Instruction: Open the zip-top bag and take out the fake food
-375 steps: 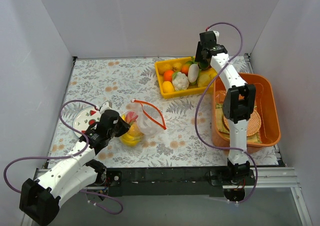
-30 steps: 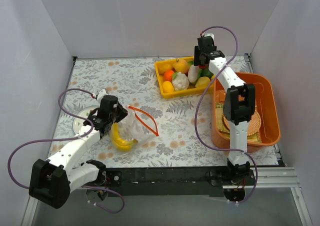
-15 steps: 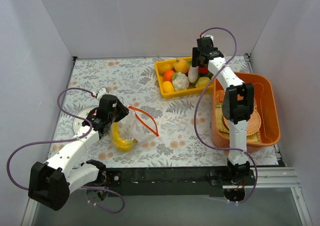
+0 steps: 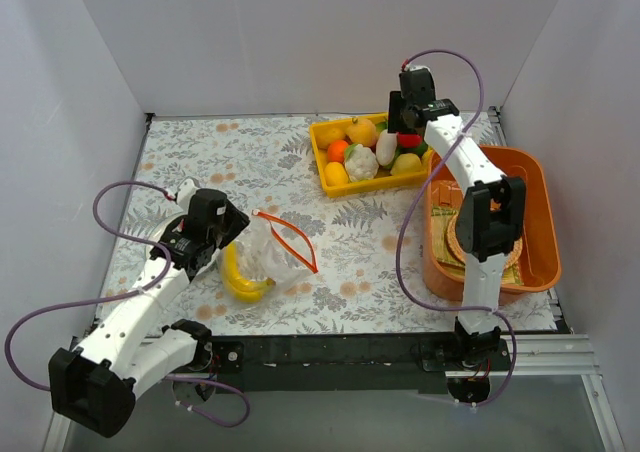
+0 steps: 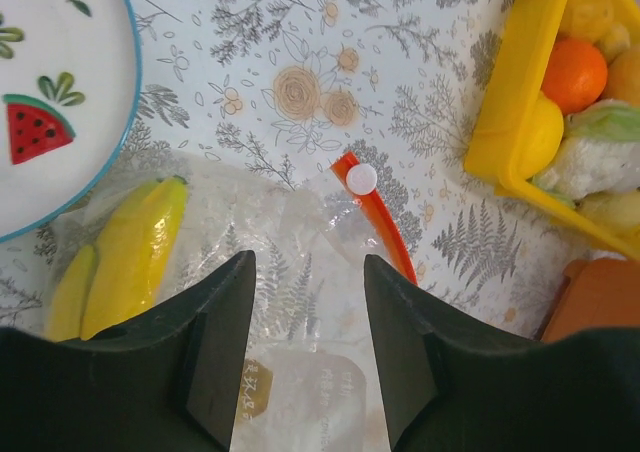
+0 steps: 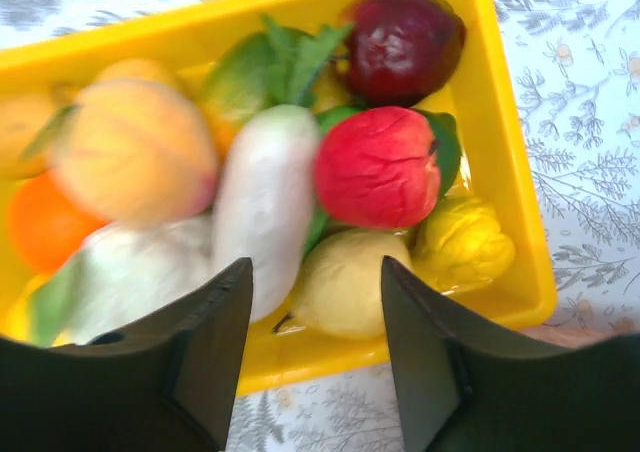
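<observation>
Right hand [image 6: 312, 272], spread empty, has released the red piece [image 6: 262, 207] into the yellow tray [image 6: 508, 172].

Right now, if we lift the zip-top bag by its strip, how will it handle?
Likely floppy: the zip-top bag is thin, crinkled film, collapsed. Probably sags unevenly, since the banana bunch seems to weigh one end. Glossy film may slip.

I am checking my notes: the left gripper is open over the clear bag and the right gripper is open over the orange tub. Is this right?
Not quite. The right gripper is open over the yellow tray of toy food, not the orange tub, as the right wrist view shows.
</observation>
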Robot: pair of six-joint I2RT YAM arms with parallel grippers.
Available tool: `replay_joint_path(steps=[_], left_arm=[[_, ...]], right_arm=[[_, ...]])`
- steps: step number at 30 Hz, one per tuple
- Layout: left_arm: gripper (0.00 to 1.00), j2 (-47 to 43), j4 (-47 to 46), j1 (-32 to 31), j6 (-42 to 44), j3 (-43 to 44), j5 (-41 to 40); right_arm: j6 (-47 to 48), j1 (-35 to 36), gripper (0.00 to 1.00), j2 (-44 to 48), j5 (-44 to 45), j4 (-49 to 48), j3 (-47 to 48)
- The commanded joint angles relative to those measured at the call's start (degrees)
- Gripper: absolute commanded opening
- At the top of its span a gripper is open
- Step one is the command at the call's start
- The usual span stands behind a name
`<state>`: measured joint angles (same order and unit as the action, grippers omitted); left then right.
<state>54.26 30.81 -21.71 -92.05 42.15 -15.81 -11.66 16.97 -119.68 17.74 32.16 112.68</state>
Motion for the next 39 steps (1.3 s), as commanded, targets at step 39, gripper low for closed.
replay_joint_path(steps=[39], left_arm=[[0.41,-3.46,10.86,0.53,-26.87,-13.58,1.31]], right_arm=[[-3.37,36.20,0.70,9.37,-59.04,-31.36,-43.15]])
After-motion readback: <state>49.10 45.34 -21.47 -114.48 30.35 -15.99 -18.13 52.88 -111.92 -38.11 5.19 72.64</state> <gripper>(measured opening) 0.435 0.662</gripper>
